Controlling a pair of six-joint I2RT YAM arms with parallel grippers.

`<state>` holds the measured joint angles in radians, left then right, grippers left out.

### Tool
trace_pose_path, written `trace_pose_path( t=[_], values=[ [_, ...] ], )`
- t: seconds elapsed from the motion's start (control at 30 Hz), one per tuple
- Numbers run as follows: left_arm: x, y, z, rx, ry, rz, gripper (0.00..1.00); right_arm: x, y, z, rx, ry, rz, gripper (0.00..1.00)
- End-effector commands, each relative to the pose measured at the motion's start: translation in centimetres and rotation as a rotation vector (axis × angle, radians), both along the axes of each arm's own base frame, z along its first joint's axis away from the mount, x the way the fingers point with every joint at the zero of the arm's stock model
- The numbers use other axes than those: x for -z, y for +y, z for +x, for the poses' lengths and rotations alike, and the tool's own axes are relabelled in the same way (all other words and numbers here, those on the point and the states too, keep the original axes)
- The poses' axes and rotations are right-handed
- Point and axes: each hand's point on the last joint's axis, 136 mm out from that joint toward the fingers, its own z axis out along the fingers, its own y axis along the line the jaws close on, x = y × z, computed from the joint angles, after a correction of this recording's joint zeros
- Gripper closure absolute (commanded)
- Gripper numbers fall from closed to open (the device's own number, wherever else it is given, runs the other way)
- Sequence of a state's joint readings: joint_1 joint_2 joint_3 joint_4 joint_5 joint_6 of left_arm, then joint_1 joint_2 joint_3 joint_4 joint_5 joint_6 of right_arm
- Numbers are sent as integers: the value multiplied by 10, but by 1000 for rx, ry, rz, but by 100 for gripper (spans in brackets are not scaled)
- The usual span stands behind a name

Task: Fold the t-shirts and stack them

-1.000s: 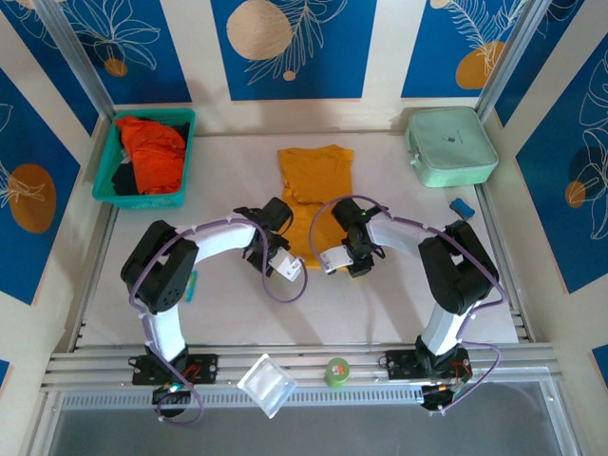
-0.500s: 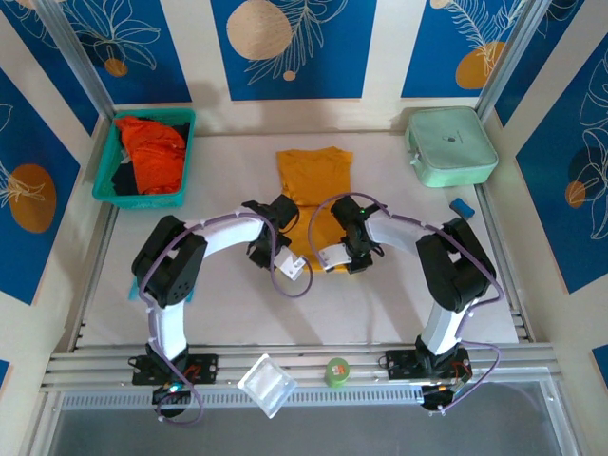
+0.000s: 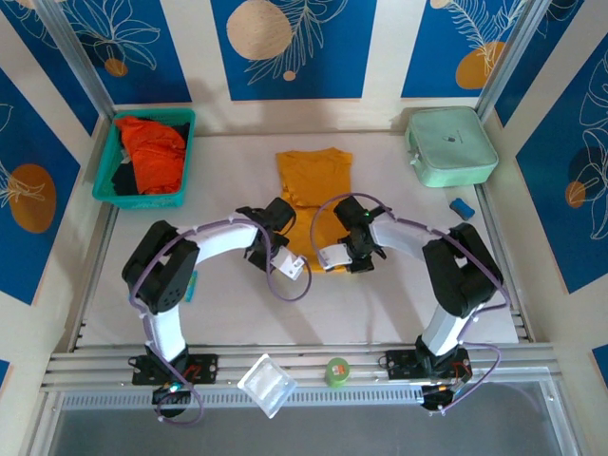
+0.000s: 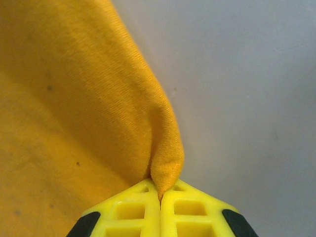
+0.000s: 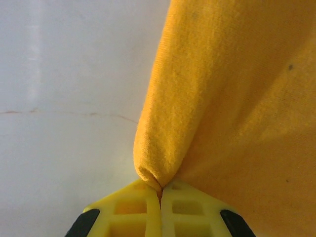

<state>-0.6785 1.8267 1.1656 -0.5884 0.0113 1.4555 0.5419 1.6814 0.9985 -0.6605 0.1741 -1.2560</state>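
The golden mustard-yellow cloth t-shirt (image 3: 313, 180) lies flat in the middle of the white table (image 3: 399, 304), collar toward the far side. It looks like a narrow strip, so its sleeves seem to be turned in already. The left gripper (image 4: 160, 196) is closed tight on the shirt's near left corner, a small peak of cloth nipped between its yellow fingers. The right gripper (image 5: 160, 193) is closed the same way on the near right corner. With both near corners held, the step in hand appears to be another crosswise fold, carrying the hem toward the collar; one such fold already shows, at the far part. The bright red-orange cloth t-shirt (image 3: 157, 152) sits crumpled in the teal plastic basket (image 3: 142, 201) at the far left, well apart from the arms, untouched. So roughly the first shirt is part folded, the second has yet to be folded, and nothing is stacked.
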Motion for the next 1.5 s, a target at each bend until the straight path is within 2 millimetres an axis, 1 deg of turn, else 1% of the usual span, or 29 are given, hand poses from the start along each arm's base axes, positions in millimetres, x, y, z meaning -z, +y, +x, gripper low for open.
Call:
trace_pose_path(
  t=[0.0,0.1,0.17,0.33,0.47,0.5,0.6,0.7,0.73,0.83,0.93,1.1,1.17,1.3,1.37,1.47],
  values=[
    [-33,-5,9,-57,-89,-89,100,-18,2,-17,37,2,73,100],
    [-55,-8,0,-114,-63,-155,100,-25,5,-25,62,-38,115,100],
    [-66,-9,-7,-142,-54,-184,100,-30,5,-33,74,-54,127,100],
    [-76,1,-38,-145,-74,-168,100,-46,2,-52,102,-90,130,100],
    [-80,12,-72,-148,-81,-138,100,-63,-2,-77,110,-102,127,100],
    [-83,15,-81,-150,-82,-137,100,-68,-3,-83,111,-109,125,100],
    [-97,20,-98,-165,-103,-156,100,-87,-6,-98,119,-126,137,100],
    [-117,21,-98,-197,-147,-221,100,-111,0,-99,105,-169,208,100],
    [-121,21,-96,-199,-170,-235,100,-118,3,-96,97,-193,239,100],
    [-131,22,-77,-218,-260,-244,100,-138,11,-80,90,-242,322,100],
    [-137,24,-54,-266,-292,-241,100,-149,13,-51,123,-272,362,100],
    [-150,17,-10,-339,-321,-295,100,-161,12,6,202,-281,401,100],
    [-156,16,9,-364,-327,-317,100,-163,11,27,226,-284,400,100],
    [-167,12,45,-393,-322,-353,100,-159,4,73,294,-285,359,100],
    [-164,10,59,-392,-307,-349,100,-154,3,91,321,-270,351,100],
    [-149,8,77,-388,-276,-314,100,-139,1,113,362,-223,342,100]
  ],
)
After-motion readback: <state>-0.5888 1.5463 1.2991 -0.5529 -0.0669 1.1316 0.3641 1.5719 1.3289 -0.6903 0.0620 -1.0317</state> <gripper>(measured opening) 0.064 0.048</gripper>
